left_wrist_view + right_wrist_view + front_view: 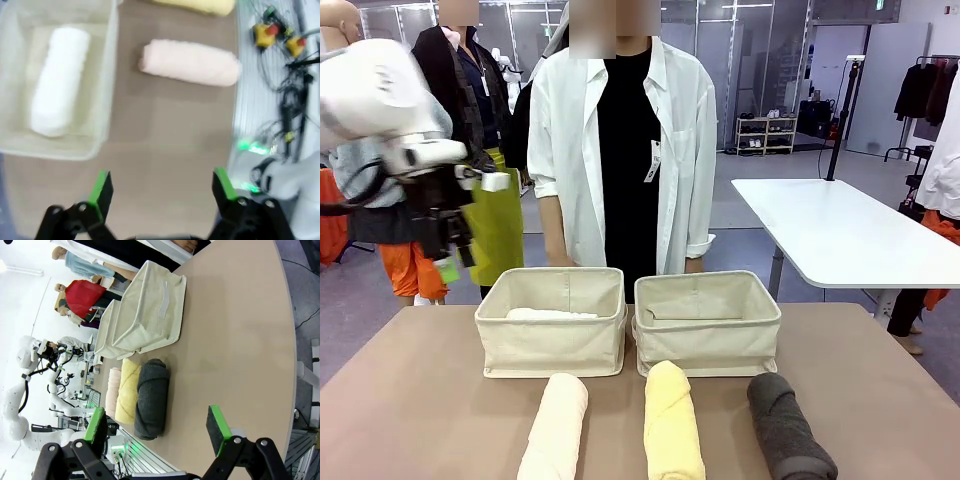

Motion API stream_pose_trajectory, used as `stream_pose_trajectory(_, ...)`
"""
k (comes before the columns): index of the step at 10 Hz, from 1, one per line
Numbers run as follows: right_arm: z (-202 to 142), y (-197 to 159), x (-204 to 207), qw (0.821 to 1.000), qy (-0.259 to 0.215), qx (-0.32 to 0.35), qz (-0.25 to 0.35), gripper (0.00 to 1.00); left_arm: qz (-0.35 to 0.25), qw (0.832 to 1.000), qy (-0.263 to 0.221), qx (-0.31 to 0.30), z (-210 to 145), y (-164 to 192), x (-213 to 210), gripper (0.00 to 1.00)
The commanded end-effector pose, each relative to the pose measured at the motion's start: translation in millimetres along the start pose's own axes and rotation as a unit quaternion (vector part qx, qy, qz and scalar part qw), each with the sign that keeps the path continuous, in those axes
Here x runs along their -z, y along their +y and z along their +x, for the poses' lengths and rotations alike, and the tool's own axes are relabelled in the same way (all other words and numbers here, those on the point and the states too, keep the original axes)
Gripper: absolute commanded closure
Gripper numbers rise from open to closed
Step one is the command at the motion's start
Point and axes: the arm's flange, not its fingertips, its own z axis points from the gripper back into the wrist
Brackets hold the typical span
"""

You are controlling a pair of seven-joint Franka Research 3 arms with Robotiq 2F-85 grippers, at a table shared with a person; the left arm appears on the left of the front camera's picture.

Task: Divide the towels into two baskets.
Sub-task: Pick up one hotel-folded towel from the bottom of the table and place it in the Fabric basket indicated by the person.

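One brown table point(410, 400) carries everything. A person point(620, 150) in a white shirt stands at its 12 o'clock edge, just behind the baskets.

Two beige canvas baskets sit side by side near the table's middle, the left basket point(552, 350) at 9 o'clock of the right basket point(710, 350). Their near walls are very close; whether they touch I cannot tell.

Four rolled towels come next. The white towel point(550, 314) lies inside the left basket, along its length. In the left wrist view it point(60, 80) lies on the basket's floor. The other three lie on the bare table at 6 o'clock of the baskets, parallel and pointing toward the robot. The cream towel point(555, 425) lies in front of the left basket, and the yellow towel point(672, 425) lies in front of the right one. The dark grey towel point(788, 430) lies at 3 o'clock of the yellow towel, near it but apart from it.

The left gripper point(453, 262) hangs in the air at 10 o'clock of the left basket, well above the table. Its jaws are spread wide and hold nothing. In its own view the green-padded fingers point(102, 192) frame bare tabletop, with the cream towel at 12 o'clock.

The right gripper point(157, 427) is likewise wide open with nothing in it. It hovers clear of the table, and the dark grey towel lies near it at 9 o'clock.
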Motion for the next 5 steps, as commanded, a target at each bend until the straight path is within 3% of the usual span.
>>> stream_pose_trajectory(1, 0, 2, -1, 1.0, -0.001, -0.003, 0.002, 0.0, -0.029, 0.987, -0.129, -0.09, -68, -14, 4, 0.0)
stream_pose_trajectory(3, 0, 2, -1, 1.0, -0.001, -0.003, 0.002, 0.0, -0.039, 0.96, -0.231, -0.153, -133, -32, 2, 0.0)
stream_pose_trajectory(4, 0, 2, -1, 1.0, -0.001, -0.003, 0.002, 0.0, -0.054, 0.933, -0.295, -0.201, -185, -36, 8, 0.0)
stream_pose_trajectory(5, 0, 2, -1, 1.0, -0.001, -0.003, 0.002, 0.0, -0.071, 0.909, -0.353, -0.212, -221, -36, 20, 0.0)
